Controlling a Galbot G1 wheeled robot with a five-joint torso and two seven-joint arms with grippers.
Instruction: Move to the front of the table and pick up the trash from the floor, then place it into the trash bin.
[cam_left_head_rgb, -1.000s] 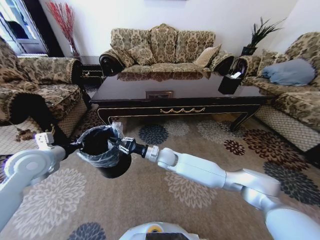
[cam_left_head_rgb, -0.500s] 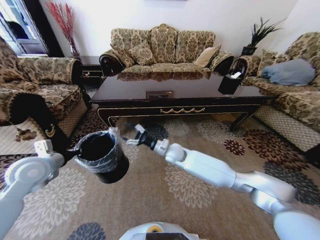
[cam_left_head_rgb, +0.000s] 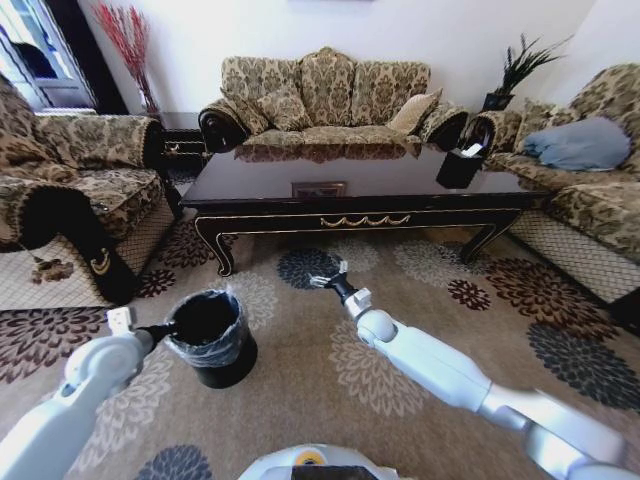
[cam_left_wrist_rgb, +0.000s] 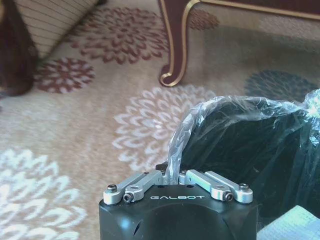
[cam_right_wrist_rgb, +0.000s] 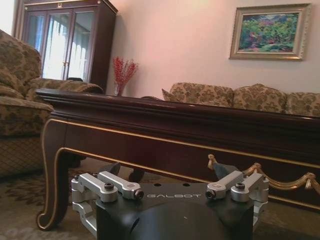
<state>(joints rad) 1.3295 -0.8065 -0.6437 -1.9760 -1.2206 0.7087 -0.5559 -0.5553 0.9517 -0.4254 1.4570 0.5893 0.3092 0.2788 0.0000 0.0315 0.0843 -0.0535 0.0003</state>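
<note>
Head view: left claw (cam_left_head_rgb: 160, 329) grips black, plastic-lined trash bin (cam_left_head_rgb: 210, 338); right claw (cam_left_head_rgb: 328, 280) spread wide.

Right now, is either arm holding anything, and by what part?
The left pincer grips the bin by its bag-lined rim. The right pincer is open and empty, low in front of the table.

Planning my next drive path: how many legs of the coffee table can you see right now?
2. In the head view, one curved leg stands at the coffee table's front left corner, above the trash bin; one at the front right corner. The back legs are hidden.
</note>
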